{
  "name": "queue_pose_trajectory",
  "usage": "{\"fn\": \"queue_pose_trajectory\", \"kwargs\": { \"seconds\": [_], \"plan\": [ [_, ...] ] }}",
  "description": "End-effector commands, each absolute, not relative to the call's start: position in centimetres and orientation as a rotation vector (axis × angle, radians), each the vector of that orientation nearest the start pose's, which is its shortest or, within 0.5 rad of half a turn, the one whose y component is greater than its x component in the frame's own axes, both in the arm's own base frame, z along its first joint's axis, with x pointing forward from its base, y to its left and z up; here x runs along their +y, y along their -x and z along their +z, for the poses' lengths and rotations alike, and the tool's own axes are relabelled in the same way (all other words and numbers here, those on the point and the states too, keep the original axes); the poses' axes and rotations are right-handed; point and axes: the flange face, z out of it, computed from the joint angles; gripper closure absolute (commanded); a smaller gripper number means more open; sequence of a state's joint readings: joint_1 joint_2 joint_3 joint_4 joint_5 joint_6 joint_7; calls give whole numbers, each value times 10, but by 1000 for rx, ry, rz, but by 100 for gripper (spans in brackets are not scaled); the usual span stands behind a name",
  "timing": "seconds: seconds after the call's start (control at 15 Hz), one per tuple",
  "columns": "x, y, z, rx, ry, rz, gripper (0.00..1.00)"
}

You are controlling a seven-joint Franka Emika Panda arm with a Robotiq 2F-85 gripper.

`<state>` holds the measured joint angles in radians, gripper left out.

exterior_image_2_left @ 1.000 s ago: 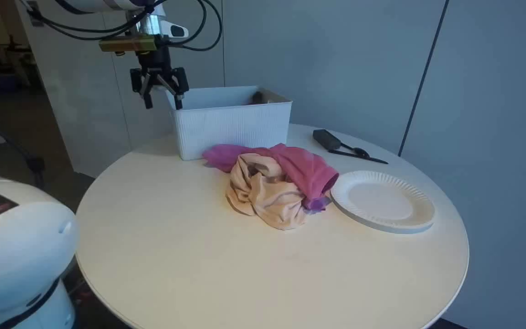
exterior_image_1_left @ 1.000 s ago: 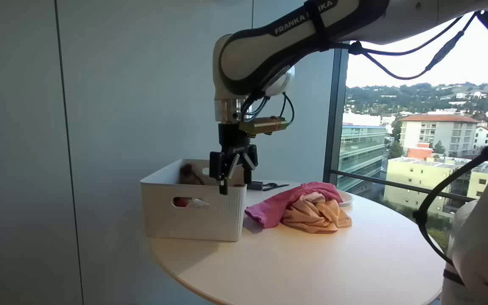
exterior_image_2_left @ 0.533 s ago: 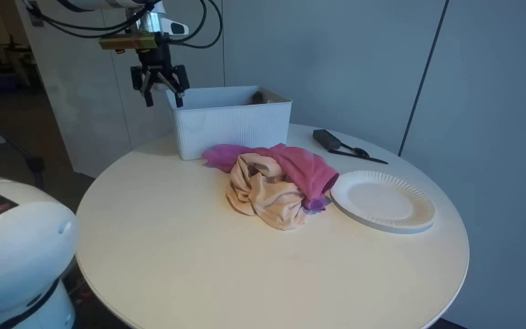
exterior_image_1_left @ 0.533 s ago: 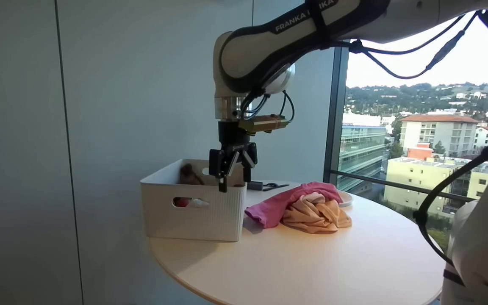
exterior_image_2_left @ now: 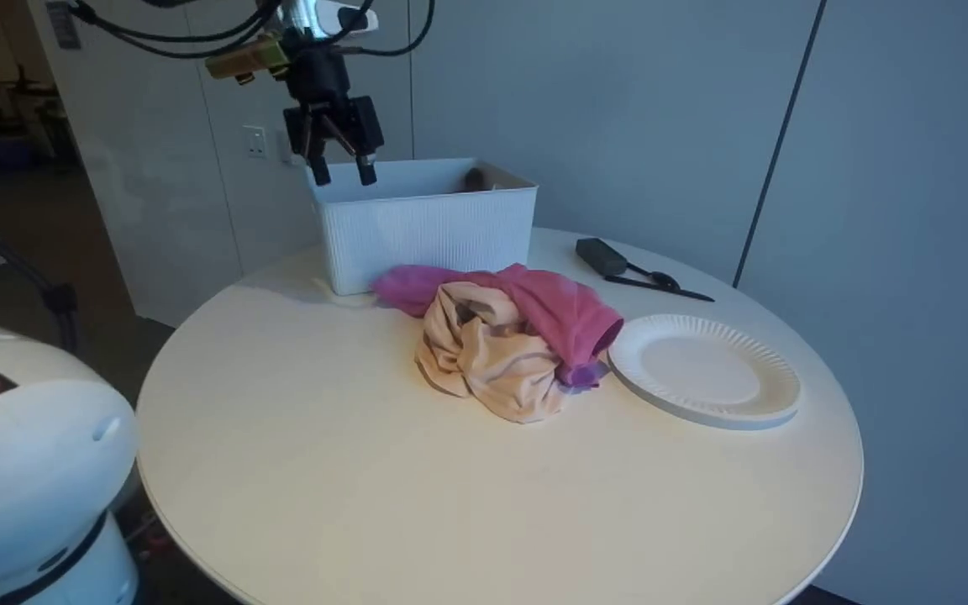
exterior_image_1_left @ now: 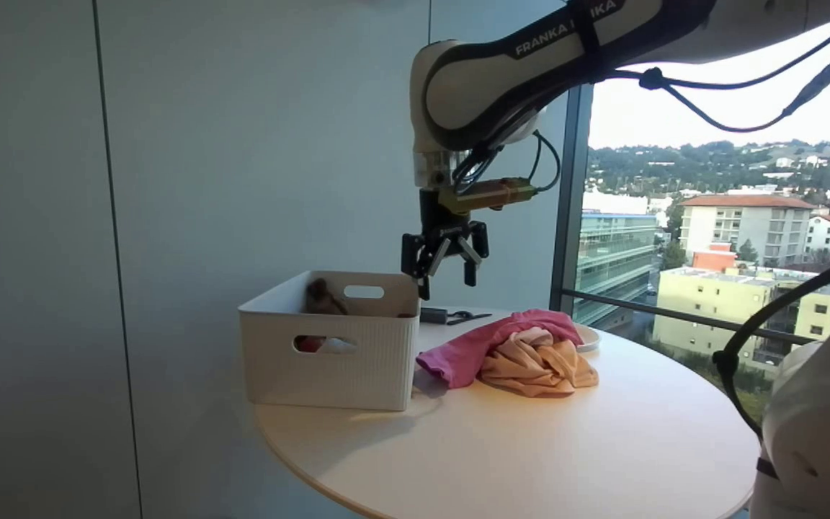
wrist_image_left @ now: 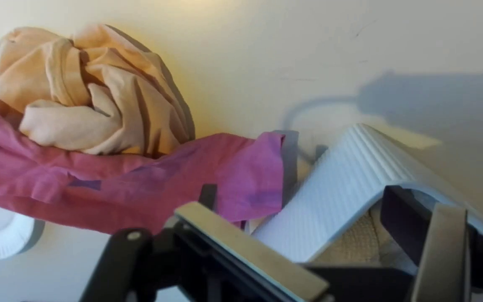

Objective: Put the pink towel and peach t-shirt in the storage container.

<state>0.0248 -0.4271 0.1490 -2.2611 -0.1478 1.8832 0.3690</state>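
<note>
The white storage container (exterior_image_1_left: 357, 375) stands on the table in both exterior views (exterior_image_2_left: 425, 239); its corner and wall show in the wrist view (wrist_image_left: 325, 197). The pink towel (exterior_image_1_left: 483, 342) lies stretched beside the container and partly over the crumpled peach t-shirt (exterior_image_1_left: 541, 367). Both cloths also show in an exterior view, pink (exterior_image_2_left: 564, 315) and peach (exterior_image_2_left: 484, 353), and in the wrist view, pink (wrist_image_left: 149, 193) and peach (wrist_image_left: 107, 92). My gripper (exterior_image_1_left: 447, 281) is open and empty above the container's edge, as an exterior view (exterior_image_2_left: 343, 173) and the wrist view (wrist_image_left: 302, 199) also show.
White paper plates (exterior_image_2_left: 702, 370) lie beside the cloths. Dark utensils (exterior_image_2_left: 606, 256) lie behind them near the wall. Inside the container are a brown item (exterior_image_1_left: 321, 297) and a tan woven item (wrist_image_left: 352, 243). A wall stands behind the table, a window at one side.
My open gripper has risen a little and moved from over the container toward the side where the cloths lie, tilting slightly. The cloths and container have not moved.
</note>
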Motion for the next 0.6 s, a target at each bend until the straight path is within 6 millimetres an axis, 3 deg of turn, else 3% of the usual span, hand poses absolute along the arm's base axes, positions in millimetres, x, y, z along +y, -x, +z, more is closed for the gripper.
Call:
{"fn": "queue_pose_trajectory", "kwargs": {
  "seconds": [0.0, 0.33, 0.53],
  "plan": [
    [32, -408, 520, 473, 3185, -210, 0],
    [11, -430, 486, 549, 3016, -276, 0],
    [6, -445, 464, 668, 3055, -246, 0]
  ]
}}
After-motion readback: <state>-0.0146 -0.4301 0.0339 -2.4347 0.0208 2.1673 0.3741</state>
